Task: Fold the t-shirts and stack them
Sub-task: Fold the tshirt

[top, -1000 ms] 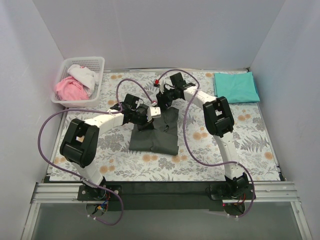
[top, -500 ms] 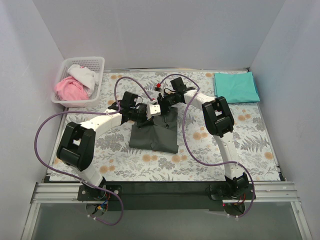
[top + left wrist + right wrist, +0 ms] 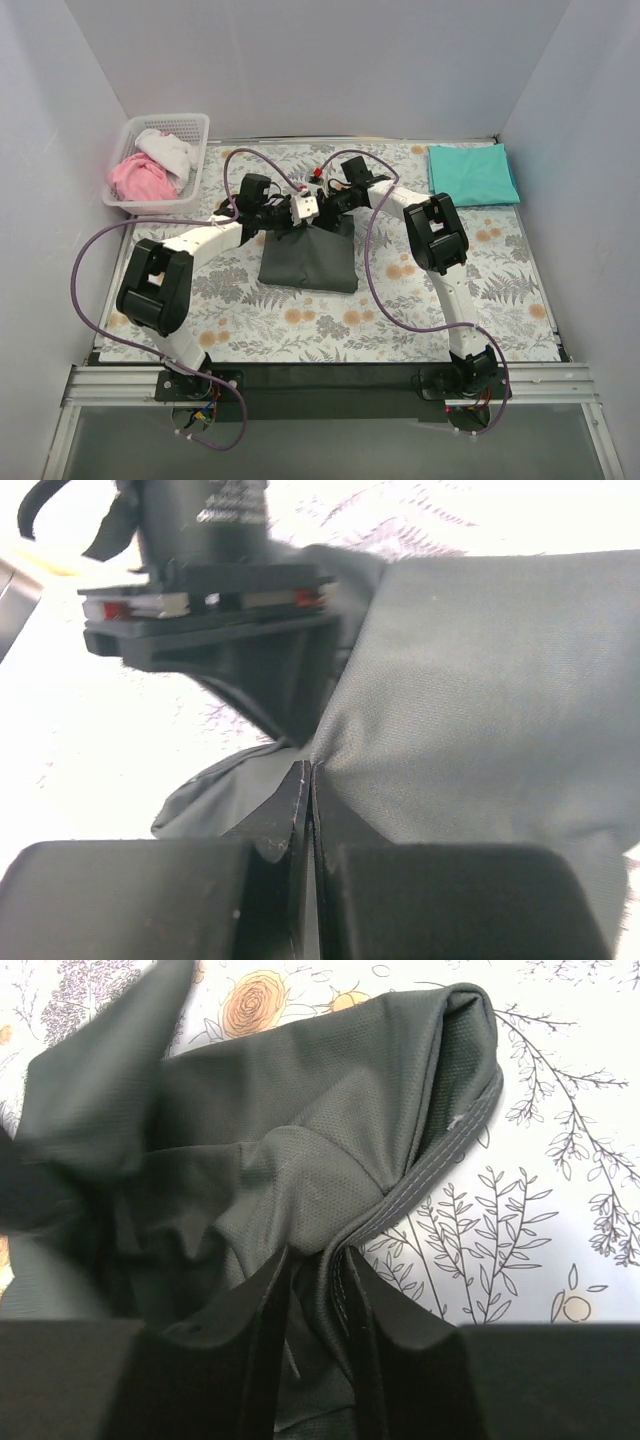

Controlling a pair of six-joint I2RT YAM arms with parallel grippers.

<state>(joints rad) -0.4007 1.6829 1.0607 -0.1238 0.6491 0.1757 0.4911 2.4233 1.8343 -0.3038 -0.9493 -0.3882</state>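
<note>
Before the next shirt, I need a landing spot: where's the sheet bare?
Bare: floral sheet between charcoal t-shirt and near edge, and this side of the teal t-shirt. Crowded: centre back, where left gripper and right gripper pinch the charcoal t-shirt.

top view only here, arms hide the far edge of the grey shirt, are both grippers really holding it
Observer: Left wrist view shows the left gripper shut, its tips meeting on a crease of the grey shirt.
Operator: and the right one
Observer: Right wrist view shows the right gripper pinching a stitched hem between its fingers.
Operator: cloth bunched there
Observer: Yes, wrinkled just beyond those fingers.
</note>
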